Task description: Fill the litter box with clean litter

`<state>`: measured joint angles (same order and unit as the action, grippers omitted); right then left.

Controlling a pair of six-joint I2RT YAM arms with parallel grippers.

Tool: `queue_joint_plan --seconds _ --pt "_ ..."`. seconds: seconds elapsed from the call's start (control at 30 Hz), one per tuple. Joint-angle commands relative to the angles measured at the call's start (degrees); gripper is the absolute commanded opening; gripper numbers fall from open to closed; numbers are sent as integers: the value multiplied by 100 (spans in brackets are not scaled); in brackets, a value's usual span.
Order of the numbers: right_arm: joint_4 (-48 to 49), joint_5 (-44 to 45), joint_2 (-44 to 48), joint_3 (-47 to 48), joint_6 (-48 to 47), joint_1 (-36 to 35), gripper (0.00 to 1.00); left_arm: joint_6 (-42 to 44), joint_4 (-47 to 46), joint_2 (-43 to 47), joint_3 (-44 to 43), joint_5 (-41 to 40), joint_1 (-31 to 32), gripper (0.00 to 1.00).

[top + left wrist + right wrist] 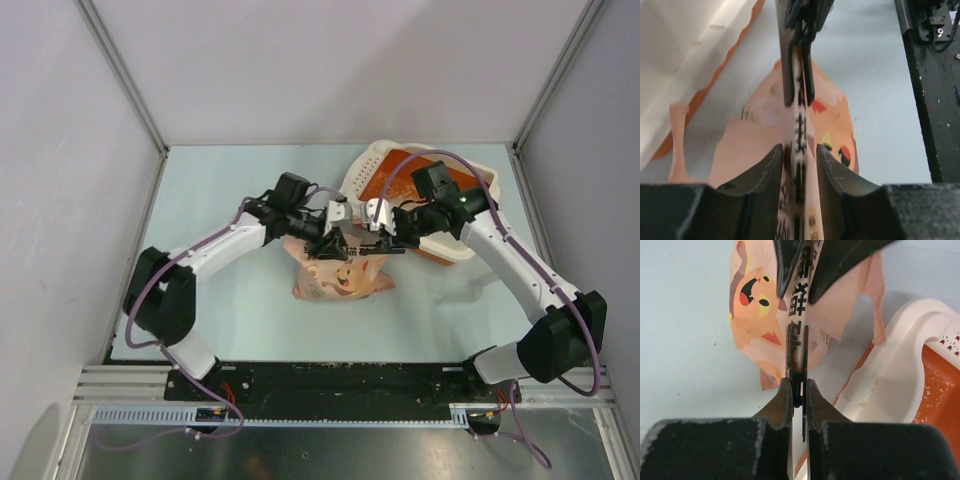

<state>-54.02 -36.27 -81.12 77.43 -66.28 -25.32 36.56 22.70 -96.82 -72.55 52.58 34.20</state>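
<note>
The pink cat-printed bag (340, 272) hangs between both grippers over the table, just in front of the litter box (365, 165). My right gripper (799, 385) is shut on the bag's printed top edge (797, 340). My left gripper (799, 150) faces it with jaws apart, the same edge passing between its fingers (771, 165). The litter box (890, 385) has a cream rim and an orange inside, where a few pale grains of clean litter (935, 397) lie scattered. In the top view both grippers, left (335, 235) and right (375, 232), meet nose to nose above the bag.
The litter box sits at the back right, tilted, its perforated ledge (372, 158) toward the left. White enclosure walls surround the pale table (220, 180). A black mounting rail (930, 100) runs along the near edge.
</note>
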Motion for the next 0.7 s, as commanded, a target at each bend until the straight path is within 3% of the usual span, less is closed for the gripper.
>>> queue_joint_plan --seconds 0.0,0.3,0.4,0.57,0.67 --pt "137 138 -9 141 10 -201 0 106 42 777 556 -28 -457 36" --pt "366 243 -105 141 203 -500 0 264 86 1332 1190 -116 -1002 26" --pt "453 278 -167 141 317 -605 0 291 94 1306 1182 -46 -1003 20" --pt "638 226 -281 141 642 -685 0 256 94 1288 1103 60 -1003 1" --pt "691 164 -343 132 757 -728 0 256 94 1323 1103 68 -1003 0"
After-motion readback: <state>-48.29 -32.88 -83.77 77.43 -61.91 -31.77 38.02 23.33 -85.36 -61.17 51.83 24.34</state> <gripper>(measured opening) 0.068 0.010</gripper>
